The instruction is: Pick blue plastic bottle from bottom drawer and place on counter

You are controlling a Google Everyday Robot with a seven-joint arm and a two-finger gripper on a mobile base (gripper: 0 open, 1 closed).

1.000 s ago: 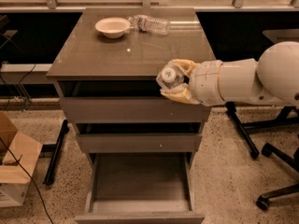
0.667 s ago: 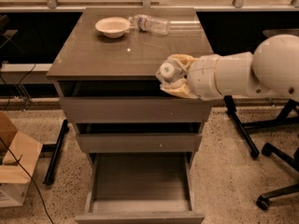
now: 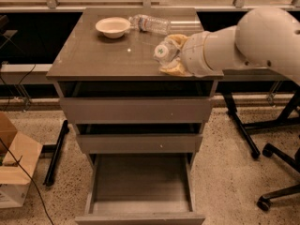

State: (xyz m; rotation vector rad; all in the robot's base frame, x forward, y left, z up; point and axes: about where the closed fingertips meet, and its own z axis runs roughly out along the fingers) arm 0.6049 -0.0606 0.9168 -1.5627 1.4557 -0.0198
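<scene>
My gripper is over the right side of the counter, shut on the blue plastic bottle. The bottle's white cap points left and its pale body lies between my tan fingers. The bottle is just above the counter's surface near the front right; I cannot tell if it touches. The bottom drawer stands pulled open below, and its box shows nothing inside.
A white bowl and a clear crinkled water bottle lie at the back of the counter. Office chair legs stand on the floor at the right. A cardboard box sits on the floor at the left.
My gripper has carried the bottle up and back from in front of the counter's edge to over the counter's right side.
</scene>
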